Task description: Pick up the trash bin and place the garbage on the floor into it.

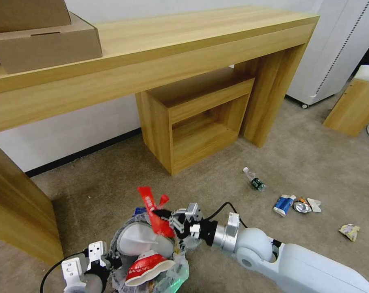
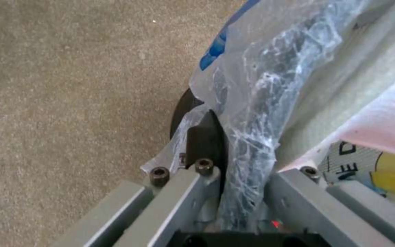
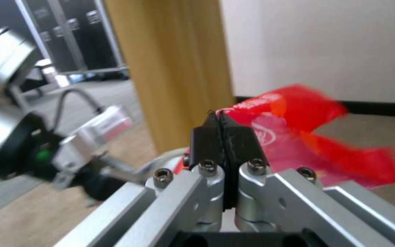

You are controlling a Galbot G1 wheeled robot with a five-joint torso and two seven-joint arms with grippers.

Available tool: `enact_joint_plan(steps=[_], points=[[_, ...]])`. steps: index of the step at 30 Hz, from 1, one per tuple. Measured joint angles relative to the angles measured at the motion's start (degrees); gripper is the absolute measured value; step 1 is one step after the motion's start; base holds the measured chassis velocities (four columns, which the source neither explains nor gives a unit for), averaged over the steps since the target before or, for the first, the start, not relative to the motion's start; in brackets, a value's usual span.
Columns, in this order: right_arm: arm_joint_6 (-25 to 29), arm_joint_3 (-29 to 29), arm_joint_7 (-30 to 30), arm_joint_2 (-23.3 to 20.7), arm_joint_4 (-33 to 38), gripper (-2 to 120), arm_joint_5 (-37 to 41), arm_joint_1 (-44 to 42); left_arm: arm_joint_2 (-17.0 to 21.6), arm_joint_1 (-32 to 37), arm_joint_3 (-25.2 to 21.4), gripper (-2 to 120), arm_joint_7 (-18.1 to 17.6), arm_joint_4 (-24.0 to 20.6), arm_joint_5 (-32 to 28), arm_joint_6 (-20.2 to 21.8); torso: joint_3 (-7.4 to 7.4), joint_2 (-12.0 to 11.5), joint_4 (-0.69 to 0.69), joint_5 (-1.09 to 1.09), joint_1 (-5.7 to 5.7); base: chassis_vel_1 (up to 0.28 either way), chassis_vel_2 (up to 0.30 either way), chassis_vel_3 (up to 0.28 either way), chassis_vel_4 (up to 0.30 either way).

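Your right gripper [image 1: 165, 214] pinches the red wrapper [image 1: 152, 209] above the trash bin [image 1: 123, 236] for dropping; your left gripper [image 1: 113, 260] clamps the bin's bagged rim, keeping it steady on the carpet [image 1: 315, 162].

Open carpet [image 1: 323, 162] lies around the small bottle [image 1: 255, 182], the blue-white packet [image 1: 284, 204], the crushed can [image 1: 302, 206] and the crumpled wrapper [image 1: 349, 232], all approachable from above; the bench [image 1: 152, 49] overhangs the floor behind, with a wooden cube shelf [image 1: 192, 122] beneath it; the trash bin [image 1: 150, 248] mouth is crowded by a white slipper [image 1: 137, 240] and red-white cup [image 1: 148, 266]; the right end effector [image 1: 162, 217], clamped on the red wrapper [image 1: 152, 203], hangs over that mouth.
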Motion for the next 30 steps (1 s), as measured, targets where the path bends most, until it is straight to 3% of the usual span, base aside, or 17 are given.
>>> enact_joint_plan(steps=[10, 13, 19, 22, 30], points=[[-0.8, -2.6, 0.2, -1.0, 0.3, 0, 1.4, 0.0, 4.3, -1.0, -1.0, 0, -4.2, -1.8, -9.7, 1.4, 0.00, 0.0, 0.00, 0.01, 0.00, 0.000, 0.000, 0.000, 0.000], [-1.1, -6.0, -0.4, -1.6, 1.1, 0, 3.0, 1.0, 5.8, -1.7, -1.5, 0, -6.1, -2.5, -14.4, 1.9, 0.00, 0.0, 0.00, 0.01, 0.00, 0.000, 0.000, 0.000, 0.000], [-1.3, -10.8, -1.4, -2.2, 2.0, 0, 3.7, 3.8, 7.0, -2.6, -2.0, 0, -7.5, -2.9, -17.7, 1.9, 0.00, 0.0, 0.00, 0.00, 0.00, 0.000, 0.000, 0.000, 0.000], [-1.7, -15.9, -0.6, -1.8, 2.4, 0, 4.5, 6.9, 7.7, -3.5, -2.0, 0, -9.5, -4.3, -20.1, 2.6, 0.00, 0.0, 0.01, 0.00, 0.00, 0.000, 0.000, 0.000, 0.000], [-2.4, -20.1, 1.0, 0.0, -0.8, 0, 4.7, 6.6, 9.3, -2.1, -3.8, 0, -10.9, -6.1, -21.4, 3.1, 0.00, 0.0, 0.00, 0.02, 0.00, 0.000, 0.000, 0.000, 0.000]])
